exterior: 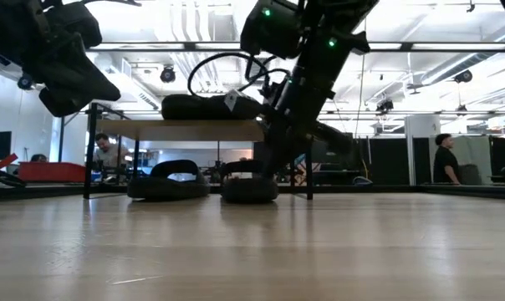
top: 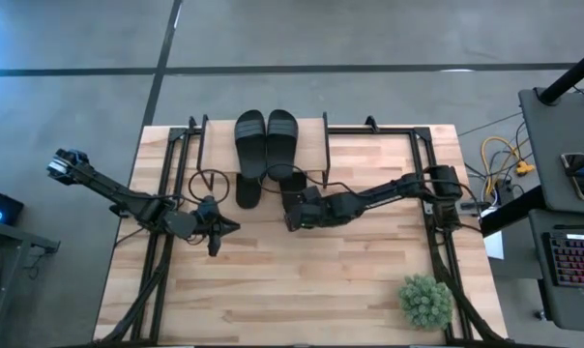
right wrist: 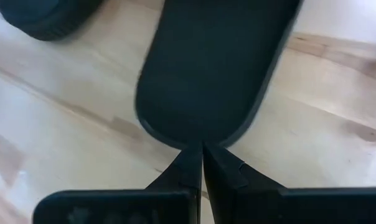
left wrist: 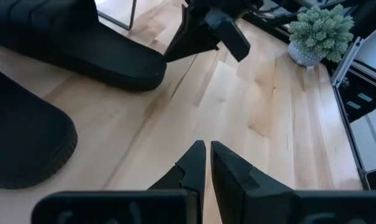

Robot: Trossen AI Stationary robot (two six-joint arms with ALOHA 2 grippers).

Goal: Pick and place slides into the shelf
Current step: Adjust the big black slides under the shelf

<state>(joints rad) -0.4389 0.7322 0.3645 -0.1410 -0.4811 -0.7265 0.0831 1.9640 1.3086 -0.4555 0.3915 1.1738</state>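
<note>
A: Starting at the left, where's the left gripper [top: 224, 228]?

B: Left of the table's [top: 302, 290] middle, fingers nearly closed with only a slit between them, holding nothing. It's waiting.

A: And the slides?

B: Two lie side by side on top of the shelf [top: 314, 135] at the table's far edge, their long axes running far-to-near. Two more sit on the table under it: the left lower slide [top: 248, 188] pokes out toward the near edge, and the right lower slide [exterior: 249, 186] is just beside it.

A: Which arm is nearer that one?

B: The right gripper [top: 292, 220]. The right wrist view shows its fingers pressed together at the rounded end of the slide, just touching or about to; I can't tell if it pinches the rim. The slide stretches straight away from the fingertips toward the far edge, so I'd judge a push along that axis seats it under the shelf.
</note>
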